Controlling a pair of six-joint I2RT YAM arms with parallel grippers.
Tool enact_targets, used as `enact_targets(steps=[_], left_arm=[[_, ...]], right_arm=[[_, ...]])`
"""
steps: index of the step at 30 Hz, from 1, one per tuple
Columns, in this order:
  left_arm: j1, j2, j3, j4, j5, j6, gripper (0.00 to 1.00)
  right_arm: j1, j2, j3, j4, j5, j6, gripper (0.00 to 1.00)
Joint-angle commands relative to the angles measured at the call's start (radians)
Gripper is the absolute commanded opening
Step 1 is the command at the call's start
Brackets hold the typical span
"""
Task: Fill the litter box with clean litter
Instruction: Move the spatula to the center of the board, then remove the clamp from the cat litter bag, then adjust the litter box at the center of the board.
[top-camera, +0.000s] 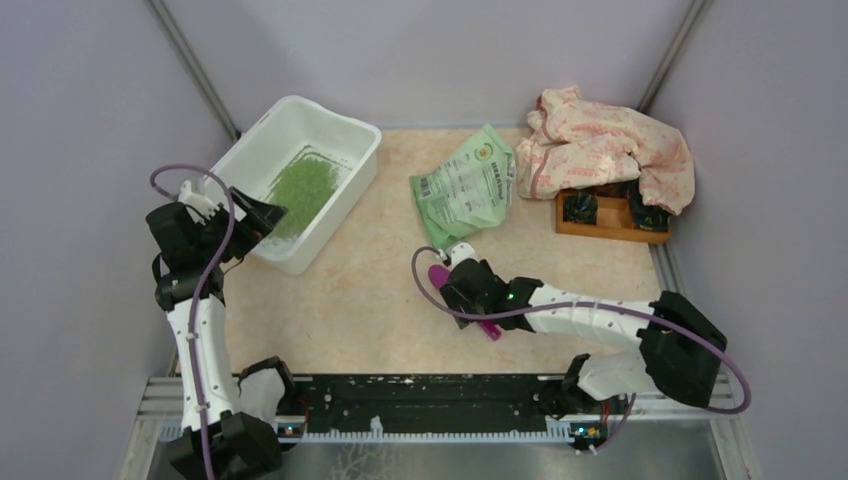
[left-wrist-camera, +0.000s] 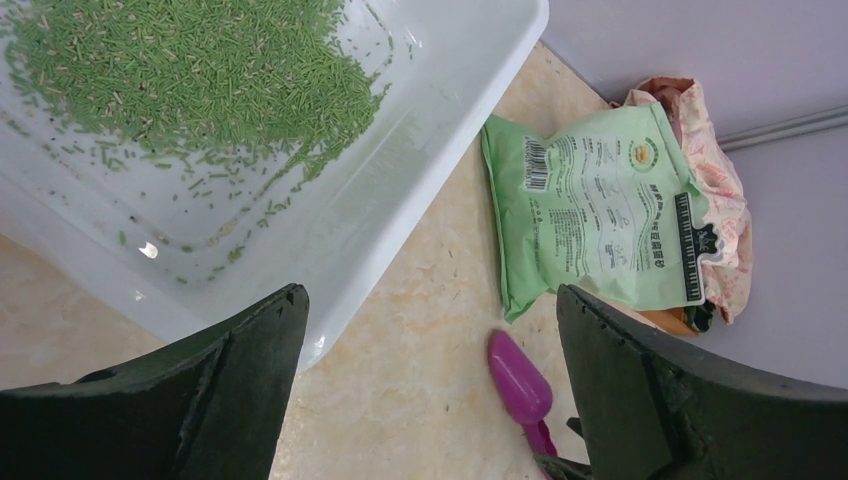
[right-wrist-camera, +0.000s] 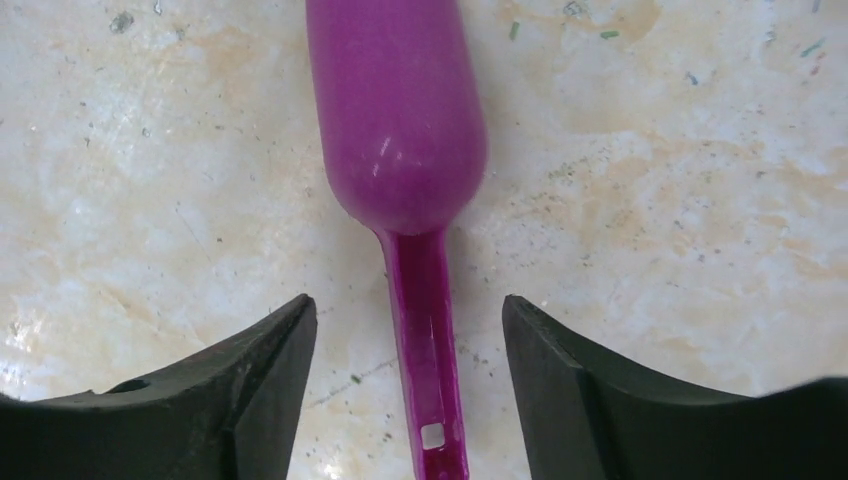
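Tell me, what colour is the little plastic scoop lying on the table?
The small plastic scoop is bright magenta-purple all over, clearest in the right wrist view.

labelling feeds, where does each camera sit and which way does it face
top: above and behind the bases, looking down at the table; both arms show, left pincer by the tub, right pincer over the scoop.
left wrist: on the left arm, facing over the litter to the bag; its open fingers show.
right wrist: on the right arm, facing down at the scoop; open fingers flank its handle.
shared: all see the scoop; top and left wrist also tub, litter, bag.
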Motion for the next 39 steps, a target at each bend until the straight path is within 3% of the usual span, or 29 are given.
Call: enact_targets(steps=[1, 5, 8, 12, 16, 19, 26, 33, 39], left_arm=[[0.007, 0.020, -0.017, 0.040, 0.044, 0.003, 0.99], [0.005, 0.016, -0.037, 0.054, 0.038, 0.002, 0.99], [-0.006, 0.053, -0.038, 0.093, 0.077, -0.018, 0.99], [-0.095, 0.104, -0.028, 0.116, -0.019, -0.005, 0.99], [-0.205, 0.183, -0.012, 0.124, -0.119, 0.010, 0.99], [-0.248, 0.219, -0.016, 0.142, -0.147, -0.002, 0.99], [-0.263, 0.209, -0.004, 0.113, -0.206, 0.040, 0.99], [-0.263, 0.234, -0.020, 0.142, -0.194, 0.042, 0.99], [-0.278, 0.300, -0.034, 0.209, -0.155, 0.006, 0.99]], right_arm=[[-0.004, -0.136, 0.088, -0.081, 0.039, 0.033, 0.73], [-0.085, -0.205, 0.197, -0.119, 0.063, 0.043, 0.80], [-0.264, -0.210, 0.267, -0.092, -0.018, 0.073, 0.80], [-0.486, -0.150, 0.341, -0.027, -0.183, 0.096, 0.79], [-0.583, -0.049, 0.433, -0.026, -0.156, 0.055, 0.79], [-0.671, 0.033, 0.473, 0.016, -0.259, 0.062, 0.79], [-0.731, 0.153, 0.502, 0.094, -0.269, 0.067, 0.79], [-0.736, 0.247, 0.554, 0.186, -0.386, 0.047, 0.80], [-0.736, 0.319, 0.602, 0.169, -0.434, 0.041, 0.64]])
